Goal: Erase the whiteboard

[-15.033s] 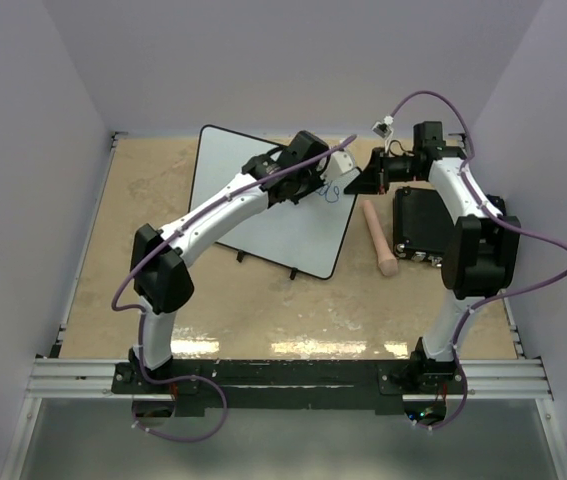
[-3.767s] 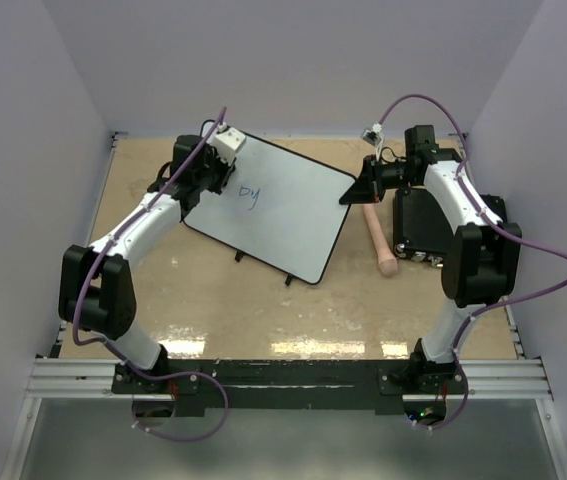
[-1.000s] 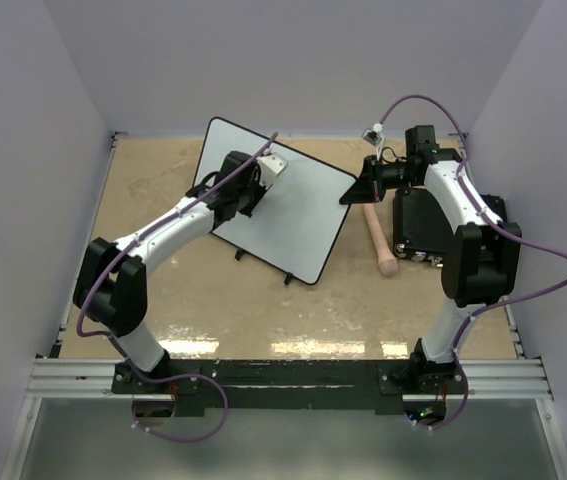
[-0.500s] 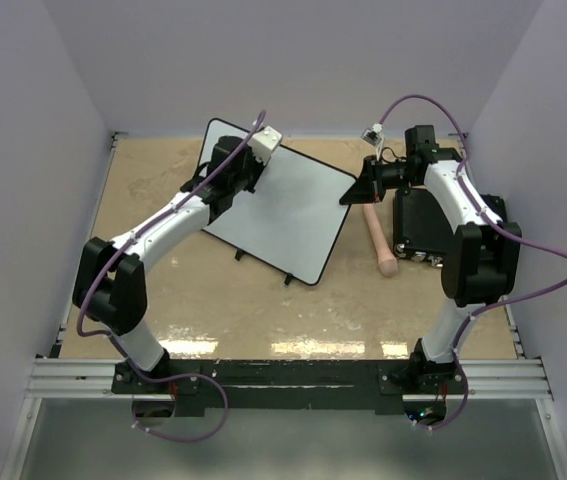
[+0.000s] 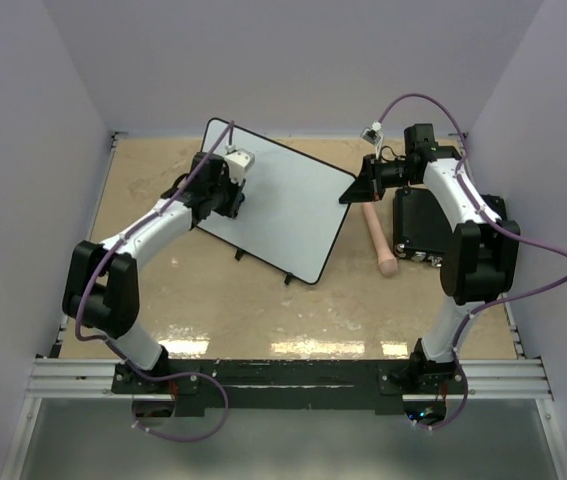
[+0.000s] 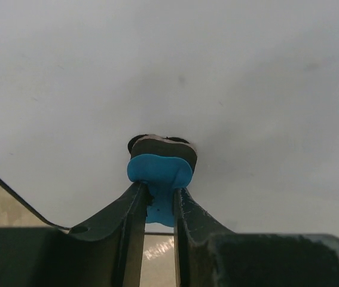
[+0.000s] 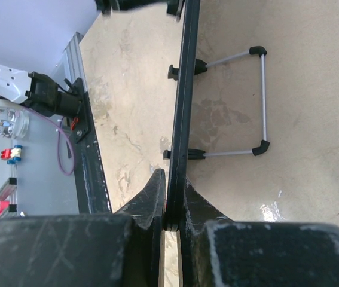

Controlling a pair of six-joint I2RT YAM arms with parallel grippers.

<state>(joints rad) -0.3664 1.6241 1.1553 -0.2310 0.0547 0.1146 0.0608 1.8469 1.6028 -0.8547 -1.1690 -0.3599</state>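
Whiteboard point(image 5: 293, 215), large, white, rectangular and black-rimmed, meets the left gripper point(image 6: 160, 194) head-on: narrow jaws pinch a small blue felt-faced eraser point(image 6: 160, 170) against its near-left part, and its long axis runs rightward to the right gripper point(image 7: 172, 200), clamped on its edge.

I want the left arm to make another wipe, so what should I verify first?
1. Grip: ok, left gripper shut on the blue eraser.
2. Pad contact: ok, its dark pad meets the whiteboard.
3. Board steadied: ok, right gripper shut on the board's right edge.
4. Board clean: ok where visible; under the left gripper, cannot tell.
5. Wooden stick and black box: ok, lying right of the board, apart from it.
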